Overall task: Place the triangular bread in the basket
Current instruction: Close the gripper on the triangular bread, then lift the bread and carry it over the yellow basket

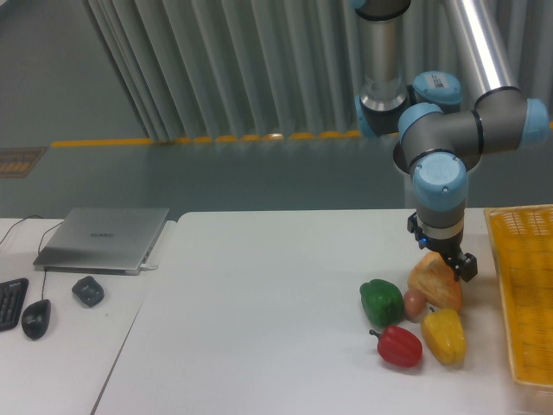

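While the green pepper (381,302) and egg (415,303) crowd its left, the triangular bread (435,284), likely light, flaky and crushable, wants a gentle side grip from the hand (450,264) at its top, jaws open, basket (522,294) just right.

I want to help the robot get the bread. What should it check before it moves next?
1. Gripper is over the triangular bread: ok, it sits at the bread's top.
2. Fingers are around the bread: not ok yet, they are open at its top edge.
3. Bread is free to lift: not ok yet, the small egg and the yellow pepper crowd against it.
4. Basket is close by: ok, just right of the bread.
5. The basket has room: ok, the part in view looks bare.
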